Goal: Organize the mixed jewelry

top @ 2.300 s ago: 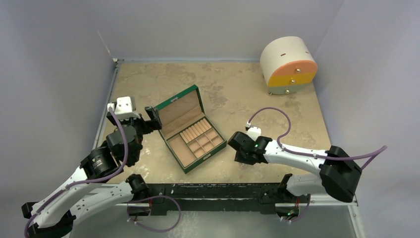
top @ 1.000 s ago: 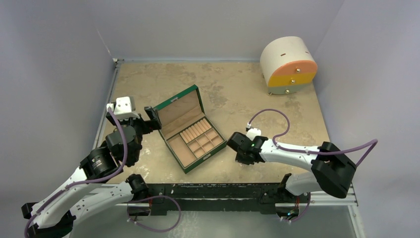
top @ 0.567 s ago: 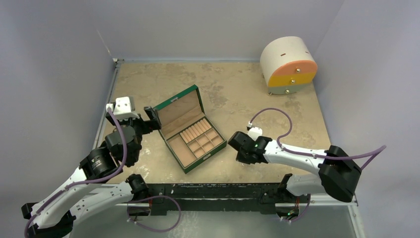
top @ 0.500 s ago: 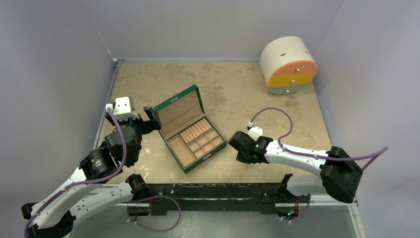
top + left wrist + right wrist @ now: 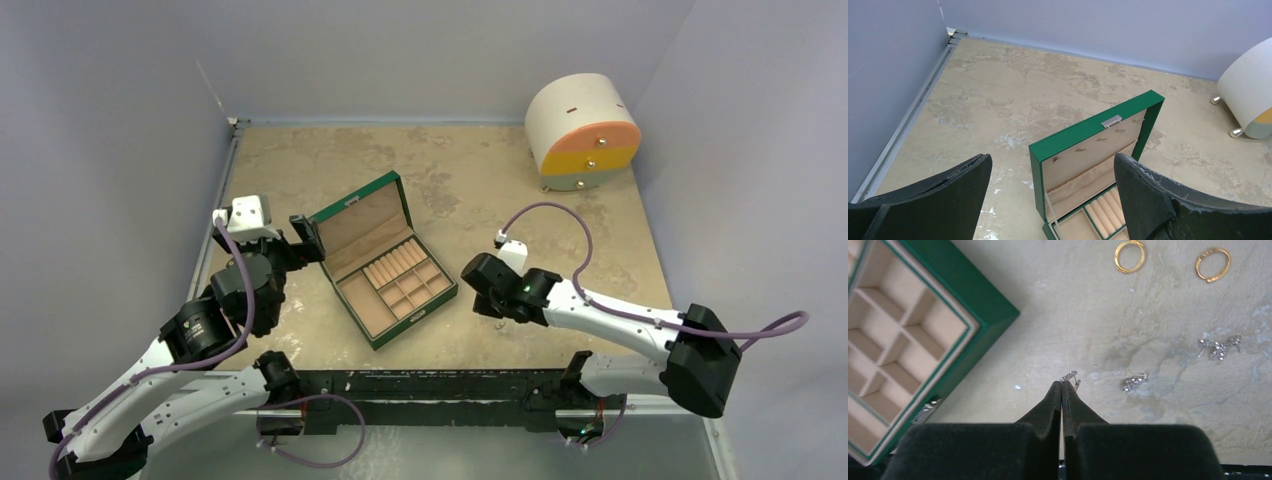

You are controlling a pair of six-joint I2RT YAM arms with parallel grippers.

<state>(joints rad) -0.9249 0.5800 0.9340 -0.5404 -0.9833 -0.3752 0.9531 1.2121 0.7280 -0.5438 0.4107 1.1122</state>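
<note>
In the right wrist view my right gripper (image 5: 1062,385) is shut on a small silver earring (image 5: 1068,375) that sticks out past its tips, just above the table. On the table beyond it lie two gold rings (image 5: 1130,256) (image 5: 1213,264) and two more silver earrings (image 5: 1134,382) (image 5: 1219,347). The open green box (image 5: 968,302) with tan compartments is at the left. From above, my right gripper (image 5: 492,300) is right of the box (image 5: 345,207). My left gripper (image 5: 305,232) is open and empty at the box's left, facing its raised lid (image 5: 1093,132).
A round white-and-orange drawer cabinet (image 5: 582,130) stands at the back right, and its edge shows in the left wrist view (image 5: 1248,95). Grey walls close the table on the left, back and right.
My right gripper dipped toward the table near the box, then rose and shifted slightly away from the front edge. The left arm has not moved.
</note>
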